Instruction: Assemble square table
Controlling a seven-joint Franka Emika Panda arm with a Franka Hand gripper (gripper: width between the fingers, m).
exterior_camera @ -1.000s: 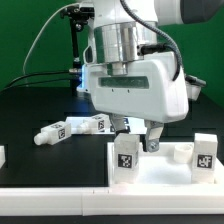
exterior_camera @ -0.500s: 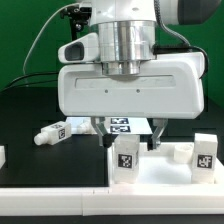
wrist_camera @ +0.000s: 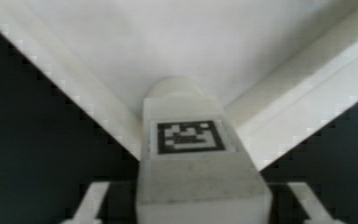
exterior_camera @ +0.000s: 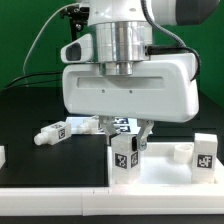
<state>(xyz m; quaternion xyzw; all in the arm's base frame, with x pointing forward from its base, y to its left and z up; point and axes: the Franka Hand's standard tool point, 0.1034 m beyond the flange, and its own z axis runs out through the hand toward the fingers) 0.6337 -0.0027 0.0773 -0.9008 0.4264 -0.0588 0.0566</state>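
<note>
The fingers [wrist_camera: 101,205] sit half closed on either side of an upright leg [exterior_camera: 124,153]; they have closed on it and grip it. That leg stands on the panel [exterior_camera: 150,178], at its corner toward the exterior view's left, and a second leg [exterior_camera: 205,153] stands upright on the panel's other side. Two more legs [exterior_camera: 55,133] lie on the table [exterior_camera: 30,100] beside the panel.
</note>
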